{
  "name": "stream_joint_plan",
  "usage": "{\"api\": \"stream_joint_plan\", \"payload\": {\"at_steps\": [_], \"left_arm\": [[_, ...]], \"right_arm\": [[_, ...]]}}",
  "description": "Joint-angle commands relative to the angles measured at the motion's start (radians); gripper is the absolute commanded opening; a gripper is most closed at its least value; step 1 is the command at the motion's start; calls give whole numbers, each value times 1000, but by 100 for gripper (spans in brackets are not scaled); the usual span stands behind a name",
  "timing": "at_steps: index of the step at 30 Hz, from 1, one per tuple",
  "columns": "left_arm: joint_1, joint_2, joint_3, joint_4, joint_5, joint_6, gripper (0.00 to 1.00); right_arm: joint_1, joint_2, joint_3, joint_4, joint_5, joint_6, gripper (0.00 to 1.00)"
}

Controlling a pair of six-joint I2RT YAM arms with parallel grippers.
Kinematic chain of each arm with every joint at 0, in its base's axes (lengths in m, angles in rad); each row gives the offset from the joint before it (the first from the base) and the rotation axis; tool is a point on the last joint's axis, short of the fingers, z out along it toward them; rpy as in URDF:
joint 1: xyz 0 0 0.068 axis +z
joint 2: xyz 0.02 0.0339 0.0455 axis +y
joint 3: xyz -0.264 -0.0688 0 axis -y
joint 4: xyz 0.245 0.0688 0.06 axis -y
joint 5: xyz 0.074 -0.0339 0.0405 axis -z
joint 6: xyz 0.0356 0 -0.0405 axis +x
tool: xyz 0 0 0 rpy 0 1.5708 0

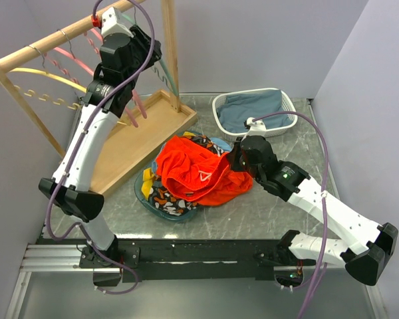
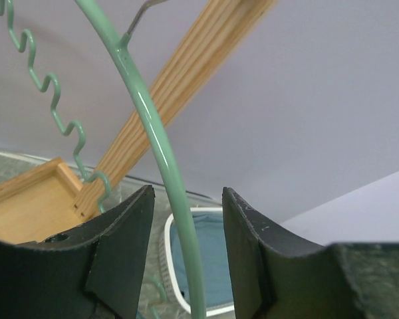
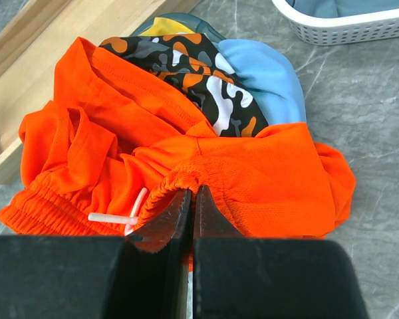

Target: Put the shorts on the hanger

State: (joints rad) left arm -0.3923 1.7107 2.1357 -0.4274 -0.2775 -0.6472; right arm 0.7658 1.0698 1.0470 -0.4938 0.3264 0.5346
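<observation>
Bright orange-red cloth shorts (image 1: 198, 174) lie heaped mid-way across the worktop (image 1: 219, 219), waistband pinched in the closed right tool (image 3: 191, 199), while the left tool (image 2: 186, 199), jaws parted around the thin pale green plastic hanger (image 2: 149, 126) left of centre, should clamp its arch squarely before lifting.

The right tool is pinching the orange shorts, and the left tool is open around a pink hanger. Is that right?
Not quite. The hanger inside the open left tool is pale green, not pink, as the left wrist view shows. The right tool is pinching the orange shorts, just as you said.
</observation>
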Motion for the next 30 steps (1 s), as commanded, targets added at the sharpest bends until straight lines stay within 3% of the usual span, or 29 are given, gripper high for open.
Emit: {"api": "stream_joint_plan", "payload": {"at_steps": [1, 13, 21, 26, 30], "left_arm": [[13, 29, -8, 102, 41, -45, 50], [24, 75, 7, 190, 57, -111, 39], [24, 86, 32, 236, 112, -86, 2], [24, 72, 43, 234, 152, -48, 1], [24, 27, -41, 265, 190, -46, 1]], "right_arm": [[-5, -1, 15, 43, -6, 7, 0], [-5, -14, 18, 28, 10, 1, 0], [-6, -31, 27, 15, 17, -2, 0], [-6, -28, 30, 14, 30, -8, 0], [-6, -21, 36, 14, 36, -12, 0]]}}
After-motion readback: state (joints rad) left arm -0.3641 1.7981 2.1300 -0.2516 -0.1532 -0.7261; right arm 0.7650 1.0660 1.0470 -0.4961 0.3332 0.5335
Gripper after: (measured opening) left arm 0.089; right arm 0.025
